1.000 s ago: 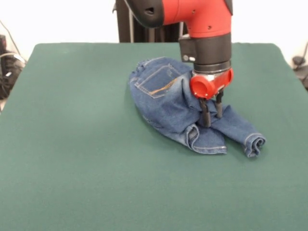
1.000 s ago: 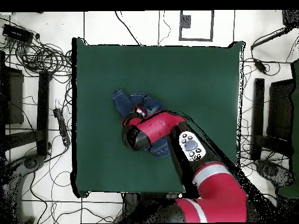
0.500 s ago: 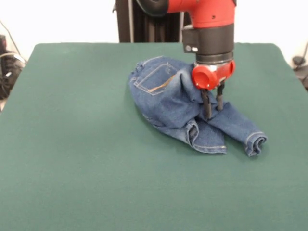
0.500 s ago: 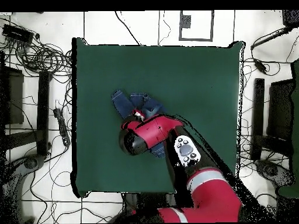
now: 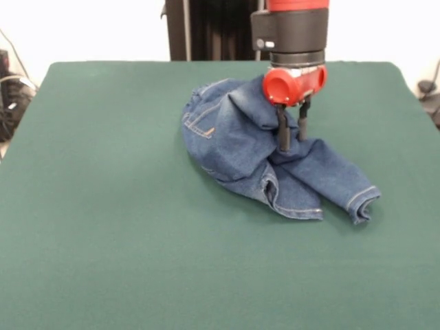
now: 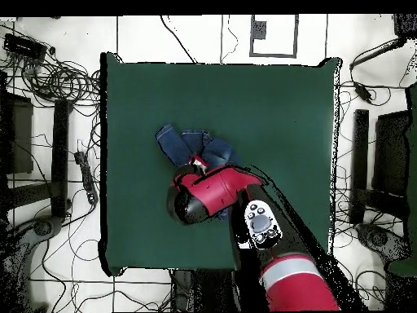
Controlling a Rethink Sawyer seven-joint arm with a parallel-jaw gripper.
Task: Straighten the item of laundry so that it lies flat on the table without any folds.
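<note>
Denim stayed pinched between the nearly closed fingers of the pincer (image 5: 290,135), which had risen and drawn back toward the pedestal, tenting the jeans (image 5: 234,148) beneath it; both legs trailed forward, crumpled, on the table (image 5: 103,206).

A tangle of black cables (image 6: 69,77) lies coiled on the white tiled floor (image 6: 195,37) in the overhead view, and more loose cables (image 6: 81,269) trail across the tiles at the lower left. A small black box (image 6: 24,45) sits near the top left corner. A dark rectangular frame (image 6: 273,37) lies on the tiles near the top edge. Dark stands or furniture (image 6: 383,155) occupy the right side, and a similar dark shape (image 6: 32,155) the left. In the front view, a pale wall (image 5: 89,27) fills the background, with dark cabling (image 5: 10,103) at the left edge.
</note>
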